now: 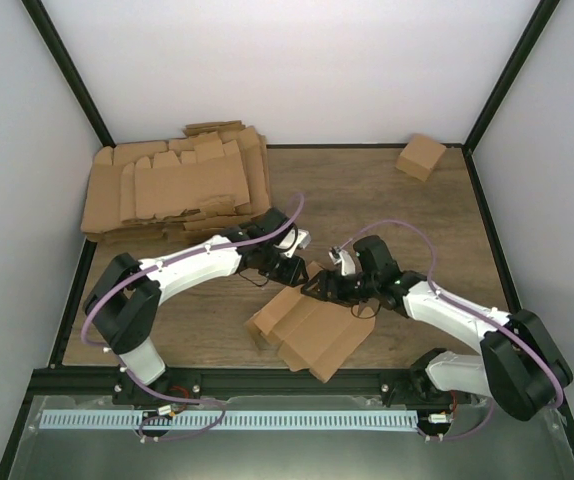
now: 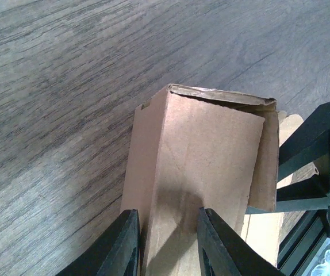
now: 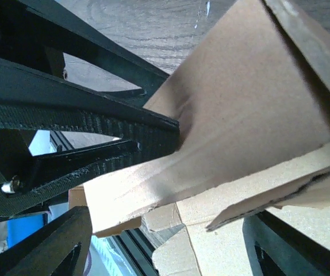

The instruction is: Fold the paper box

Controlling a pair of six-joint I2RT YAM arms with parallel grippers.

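A partly folded brown paper box [image 1: 317, 335] lies near the table's front middle, with flaps spread toward the front edge. My left gripper [image 1: 289, 268] reaches its upper end. In the left wrist view the narrowed jaws [image 2: 168, 247] straddle the box [image 2: 211, 144] at a fold, with cardboard filling the gap. My right gripper [image 1: 329, 285] meets the box from the right. In its wrist view the jaws [image 3: 176, 247] stand wide apart with loose box flaps [image 3: 251, 103] between them. The left gripper's black fingers [image 3: 96, 121] press on the cardboard there.
A stack of flat cardboard blanks [image 1: 177, 185] lies at the back left. A small folded box [image 1: 420, 157] sits at the back right. A black rail [image 1: 267, 380] runs along the front edge just below the box. White walls enclose the table.
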